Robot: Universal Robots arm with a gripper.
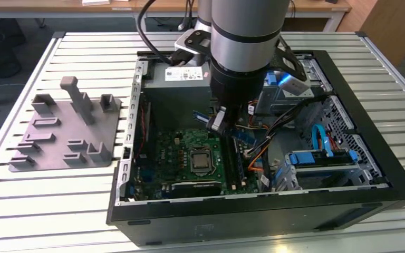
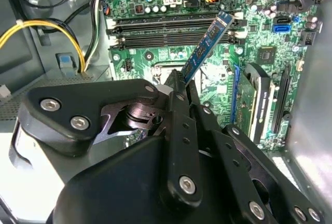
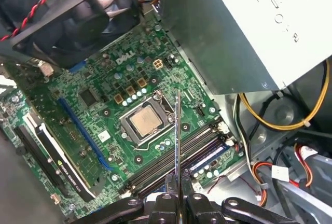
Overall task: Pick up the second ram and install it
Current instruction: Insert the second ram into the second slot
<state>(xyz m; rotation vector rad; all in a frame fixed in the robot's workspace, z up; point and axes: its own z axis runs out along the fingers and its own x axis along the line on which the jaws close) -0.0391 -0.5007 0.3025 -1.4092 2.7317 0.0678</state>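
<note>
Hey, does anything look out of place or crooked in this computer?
Nothing looks damaged. The second ram is unseated, clamped in the tool over the motherboard, crossing the slots at an angle in the second wrist view.

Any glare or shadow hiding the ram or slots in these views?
Exterior view: even light; the arm hides part of the board, ram shows under the gripper. Second wrist view: no glare on ram or slots; the dark gripper blocks much of the board. First wrist view: ram edge-on, power supply bright, fan shadowed.
</note>
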